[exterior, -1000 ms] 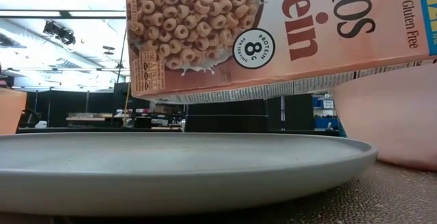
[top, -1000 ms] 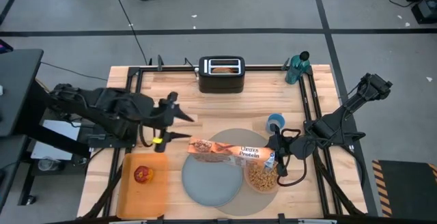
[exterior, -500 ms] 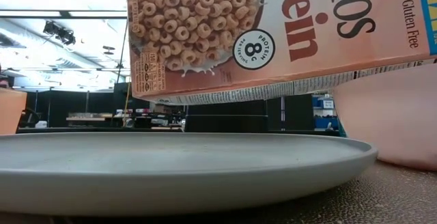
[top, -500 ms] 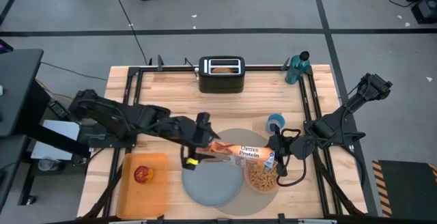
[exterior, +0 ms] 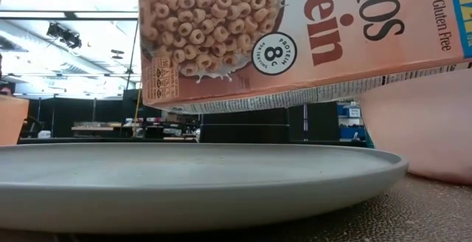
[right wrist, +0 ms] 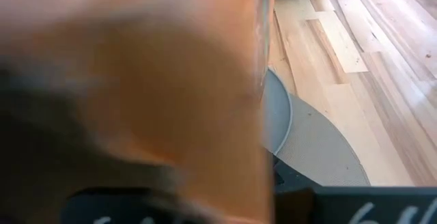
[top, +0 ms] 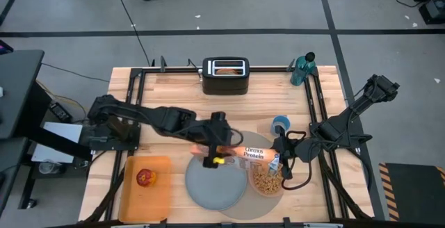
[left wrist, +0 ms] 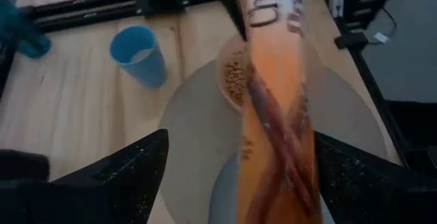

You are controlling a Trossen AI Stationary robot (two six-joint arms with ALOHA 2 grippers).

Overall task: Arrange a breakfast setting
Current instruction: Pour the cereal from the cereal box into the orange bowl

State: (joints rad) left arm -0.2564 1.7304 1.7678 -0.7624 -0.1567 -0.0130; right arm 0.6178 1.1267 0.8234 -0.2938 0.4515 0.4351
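wooden table (top: 167,96) | left fingers (top: 217,147) spread around cereal box (top: 243,153) | right fingers (top: 283,156) pinching box over pink bowl (top: 267,181)

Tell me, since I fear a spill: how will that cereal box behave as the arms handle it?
The cereal box is long and thin, held level over the plate by the right gripper at one end, so it could sag or twist. It is probably light cardboard that dents easily. With cereal already in the bowl, its contents likely shift.
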